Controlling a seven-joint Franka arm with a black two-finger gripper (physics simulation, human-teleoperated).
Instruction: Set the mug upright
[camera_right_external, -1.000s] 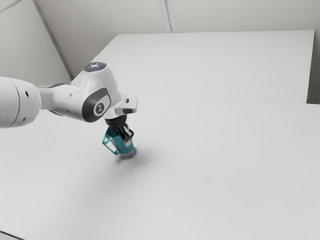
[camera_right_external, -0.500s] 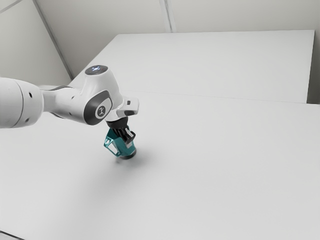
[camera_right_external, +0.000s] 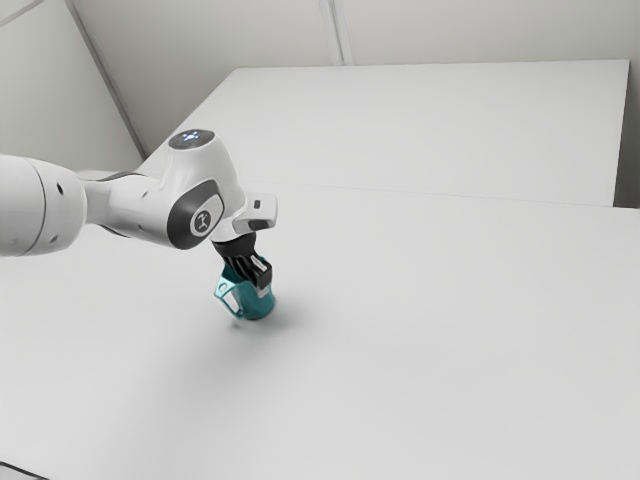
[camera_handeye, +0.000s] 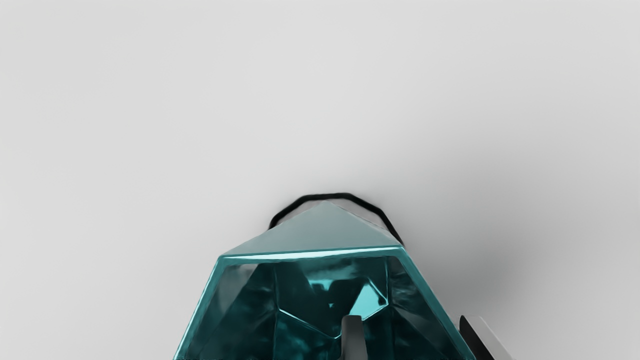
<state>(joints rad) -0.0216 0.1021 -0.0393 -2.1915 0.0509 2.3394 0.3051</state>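
Over the table (camera_right_external: 450, 330), the end effector (camera_right_external: 262, 284) slants down unclenched, fingers astride the wall of the mug (camera_handeye: 320, 230).

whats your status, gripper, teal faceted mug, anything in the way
Black two-finger gripper open, one finger inside teal mug, one outside. Mug roughly upright on white table. In the way: mug wall between fingers.

In the exterior view, the fingers (camera_right_external: 256, 272) hide part of the mug's (camera_right_external: 258, 303) rim and wall behind them. We see the arm (camera_right_external: 28, 205) run off at the exterior view's left edge. In the wrist view, the bottom edge crops the fingers and the part of the mug nearest them. Its wall covers much of its foot (camera_handeye: 327, 196), and we can't tell whether the inner finger touches its inside.
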